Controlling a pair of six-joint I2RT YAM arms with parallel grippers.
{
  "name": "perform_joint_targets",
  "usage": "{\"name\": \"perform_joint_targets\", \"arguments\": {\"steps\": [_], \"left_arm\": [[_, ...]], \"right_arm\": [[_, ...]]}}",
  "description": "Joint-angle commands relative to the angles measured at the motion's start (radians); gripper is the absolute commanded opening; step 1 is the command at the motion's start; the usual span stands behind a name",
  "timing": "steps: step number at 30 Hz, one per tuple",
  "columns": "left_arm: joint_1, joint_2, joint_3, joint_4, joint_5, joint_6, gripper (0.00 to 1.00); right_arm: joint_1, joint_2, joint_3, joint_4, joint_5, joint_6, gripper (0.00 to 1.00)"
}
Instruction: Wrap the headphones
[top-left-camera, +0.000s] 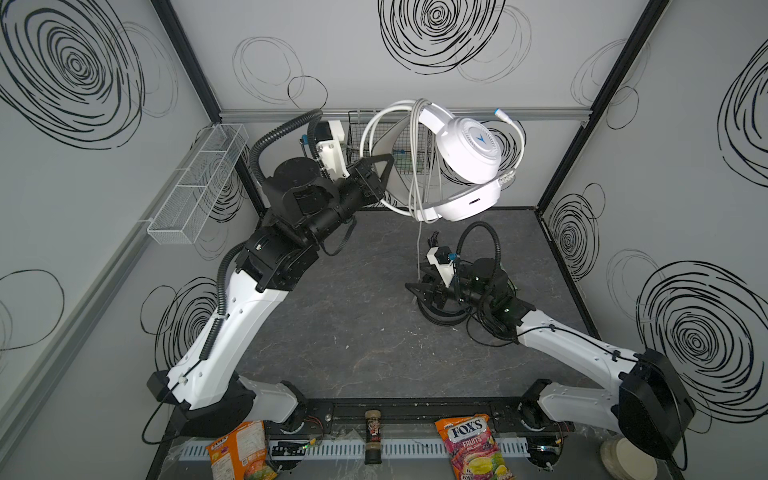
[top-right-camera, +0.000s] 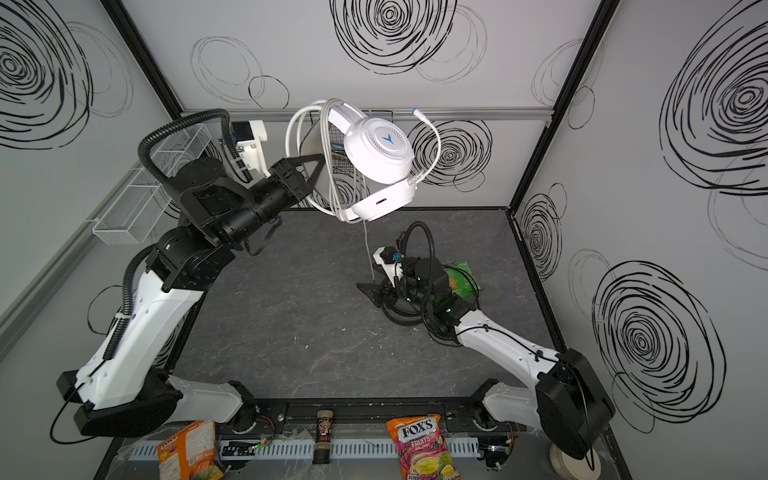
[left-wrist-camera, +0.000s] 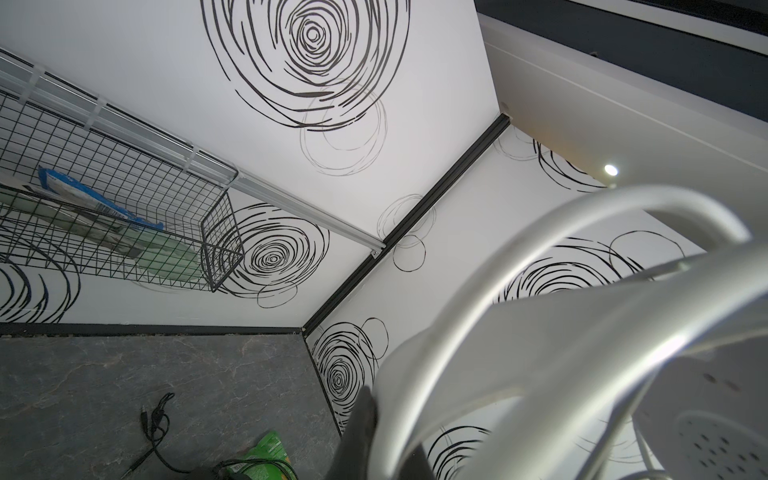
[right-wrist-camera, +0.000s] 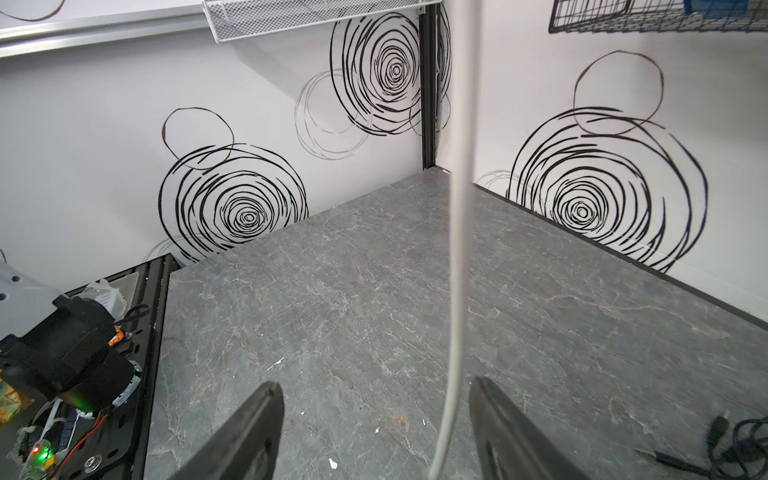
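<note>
A dark stone-patterned table (top-left-camera: 353, 332) fills the lower middle of both top views, boxed in by pale walls covered in black scribbled spirals. From the lower left of the frame the left arm (top-left-camera: 232, 324) rises steeply toward the upper centre. There the left gripper (top-left-camera: 384, 170) is clamped tight on the headband of the white headphones (top-left-camera: 465, 153). It holds them high in the air, well clear of the table, probably so the lead can be wound freely around them. From the lower right the right arm (top-left-camera: 561, 336) lies low, its right gripper (top-left-camera: 417, 290) well above the table at centre right. Directly beneath that gripper, partly hidden, the black headphones (top-left-camera: 440, 318) lie on the table, their black cable (top-left-camera: 490, 338) sprawled loose beside them, seemingly not yet wrapped. The white cable (top-left-camera: 419, 249) already circles the white headband in several loops. One last strand drops straight down from the loops to the right gripper. In the right wrist view that strand hangs between the two jaws, which stand well apart and do not pinch it. To my eye the gripper is placed to catch or guide this tail for another turn. The microphone (top-left-camera: 500, 113) pokes out at the upper right of the white earcup, free in the air.
</note>
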Motion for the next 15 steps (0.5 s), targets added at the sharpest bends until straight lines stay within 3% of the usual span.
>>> {"name": "perform_joint_targets", "arguments": {"steps": [1, 10, 15], "left_arm": [[-0.008, -0.019, 0.034, 0.093, 0.008, -0.029, 0.00], [-0.009, -0.034, 0.037, 0.084, 0.017, -0.055, 0.00], [-0.014, -0.044, 0.034, 0.082, 0.023, -0.078, 0.00]], "right_arm": [[0.006, 0.013, 0.038, 0.062, 0.026, -0.004, 0.74], [0.006, 0.030, 0.036, 0.099, 0.038, 0.010, 0.63], [0.014, 0.070, 0.081, 0.125, 0.028, 0.008, 0.63]]}}
